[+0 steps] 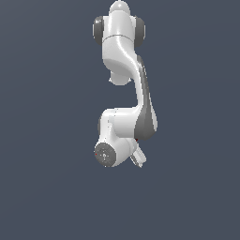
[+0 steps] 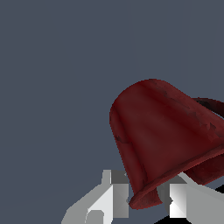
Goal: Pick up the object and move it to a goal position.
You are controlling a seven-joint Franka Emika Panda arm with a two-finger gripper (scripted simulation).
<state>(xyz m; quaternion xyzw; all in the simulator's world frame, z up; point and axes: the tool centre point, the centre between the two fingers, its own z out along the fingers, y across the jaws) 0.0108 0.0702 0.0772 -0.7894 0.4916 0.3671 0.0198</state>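
Observation:
The dark red cup [image 2: 162,135] fills the wrist view, seen from its outer side, with its handle [image 2: 210,104] at the edge of the picture. My gripper [image 2: 148,197] has its two pale fingers [image 2: 114,192] on either side of the cup's rim wall and is shut on it. In the exterior view the white arm hangs downward and its hand [image 1: 137,157] is low and in the middle. Only a tiny red speck of the cup [image 1: 136,139] shows behind the arm there.
Only a plain dark grey-blue background shows in both views. The arm's wrist joint [image 1: 105,153] faces the exterior camera and hides most of the hand.

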